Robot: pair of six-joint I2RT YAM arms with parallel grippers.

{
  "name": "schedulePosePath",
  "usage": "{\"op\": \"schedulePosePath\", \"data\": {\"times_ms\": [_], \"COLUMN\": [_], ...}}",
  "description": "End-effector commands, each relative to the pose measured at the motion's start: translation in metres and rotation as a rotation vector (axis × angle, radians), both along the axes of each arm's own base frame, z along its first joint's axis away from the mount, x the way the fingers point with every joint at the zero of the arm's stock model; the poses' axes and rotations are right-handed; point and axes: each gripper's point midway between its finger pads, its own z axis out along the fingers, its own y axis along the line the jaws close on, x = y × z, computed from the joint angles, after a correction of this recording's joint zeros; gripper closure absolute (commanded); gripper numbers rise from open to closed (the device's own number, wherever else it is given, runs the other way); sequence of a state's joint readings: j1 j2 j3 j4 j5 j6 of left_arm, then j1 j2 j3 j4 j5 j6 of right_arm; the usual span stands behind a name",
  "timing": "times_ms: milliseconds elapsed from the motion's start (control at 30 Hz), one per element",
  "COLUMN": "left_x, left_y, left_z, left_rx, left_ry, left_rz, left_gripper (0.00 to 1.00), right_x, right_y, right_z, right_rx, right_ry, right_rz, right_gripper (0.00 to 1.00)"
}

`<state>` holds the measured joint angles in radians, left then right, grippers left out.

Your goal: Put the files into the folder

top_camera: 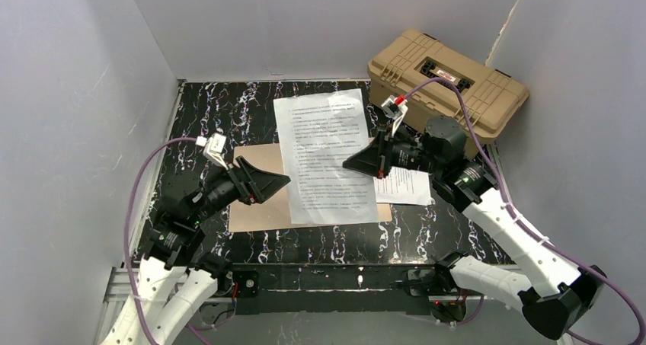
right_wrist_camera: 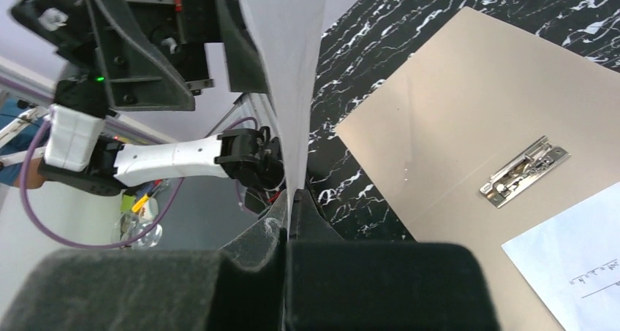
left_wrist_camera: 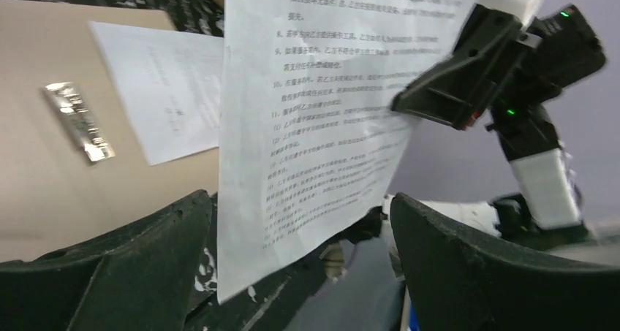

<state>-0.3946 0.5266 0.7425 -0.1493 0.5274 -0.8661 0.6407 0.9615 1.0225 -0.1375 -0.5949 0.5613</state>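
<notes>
1. Right claw (top_camera: pixel 356 162) (right_wrist_camera: pixel 289 199): clenched on the right edge of the lifted sheet (top_camera: pixel 327 154) (left_wrist_camera: pixel 314 126) (right_wrist_camera: pixel 292 53). The black fingers are pressed together with the paper pinched between them.
2. Lifted sheet: thin white paper with rows of small black print. It is floppy and held off the worktop (top_camera: pixel 213 109) above the middle, overlapping the folder (top_camera: pixel 259 208) (left_wrist_camera: pixel 44 177) (right_wrist_camera: pixel 453 126) in the top view.
3. Left claw (top_camera: pixel 278 181) (left_wrist_camera: pixel 300 207): released, with its wedge-shaped matte black fingers spread wide. The sheet's left edge hangs between them. Cannot tell whether either finger touches it.
4. Folder: flat tan kraft card with a matte surface, lying open on the worktop, mid-left toward the near edge. A shiny silver metal clip (left_wrist_camera: pixel 77 120) (right_wrist_camera: pixel 523 172) sits on its inner face.
5. Flat sheet (top_camera: pixel 404 186) (left_wrist_camera: pixel 168 82) (right_wrist_camera: pixel 577 272): white printed paper lying partly on the folder's right side, beside the clip. Its right end sticks out over the worktop under the right arm.
6. Case (top_camera: pixel 446 78): bulky tan ribbed plastic with black latches, at the far right corner.
7. Worktop: glossy black marble pattern with white veins.
8. Room: plain pale grey wall panels (top_camera: pixel 76 94) on the left, far and right sides. Purple cables (top_camera: pixel 145 170) run along both arms.
</notes>
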Motion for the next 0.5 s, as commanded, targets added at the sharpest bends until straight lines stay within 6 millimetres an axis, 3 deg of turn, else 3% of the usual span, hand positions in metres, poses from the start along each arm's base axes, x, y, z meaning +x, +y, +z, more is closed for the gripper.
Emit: {"op": "schedulePosePath", "data": {"times_ms": [0,167,467], "left_x": [0.008,0.007,0.016], "left_y": [0.057,0.103,0.128], "left_z": [-0.053,-0.097,-0.150], "left_rx": [0.279,0.452,0.560], "left_ry": [0.136,0.301,0.451], "left_rz": [0.300,0.521,0.676], "left_gripper": [0.08,0.02,0.02], "right_x": [0.021,0.040,0.077], "right_y": [0.008,0.023,0.056], "right_z": [0.017,0.009,-0.013], "right_rx": [0.011,-0.004,-0.012], "right_ry": [-0.085,-0.083,-0.043], "right_rz": [-0.028,-0.018,0.007], "right_gripper": [0.99,0.99,0.99]}}
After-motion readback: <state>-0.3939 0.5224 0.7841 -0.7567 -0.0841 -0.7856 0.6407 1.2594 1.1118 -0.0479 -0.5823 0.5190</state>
